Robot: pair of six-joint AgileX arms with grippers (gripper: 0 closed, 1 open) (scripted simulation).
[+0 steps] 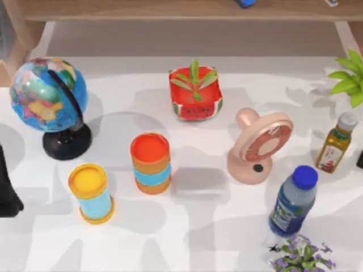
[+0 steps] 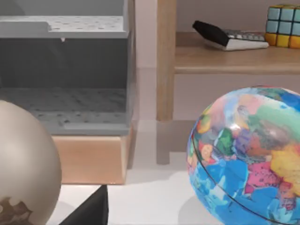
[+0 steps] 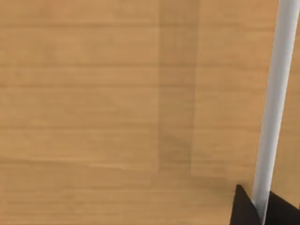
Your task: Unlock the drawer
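A wooden drawer front [image 3: 117, 112] stands close before the right wrist camera. A slim white handle bar [image 3: 276, 93] runs along it. My right gripper [image 3: 262, 208] has its two black fingertips [image 3: 241, 208] on either side of this bar, pressed against it, so it is shut on the handle. No lock or key can be made out. My left arm [image 1: 7, 192] is parked at the table's left edge, near the globe [image 1: 48, 93].
On the table stand a watermelon planter [image 1: 195, 93], a pink fan [image 1: 261, 147], two stacked-colour cups [image 1: 150, 163] [image 1: 91, 192], a blue bottle [image 1: 294, 201] and an oil bottle [image 1: 336, 143]. A grey cabinet [image 2: 65, 70] and a wooden shelf [image 2: 234, 56] lie beyond the globe.
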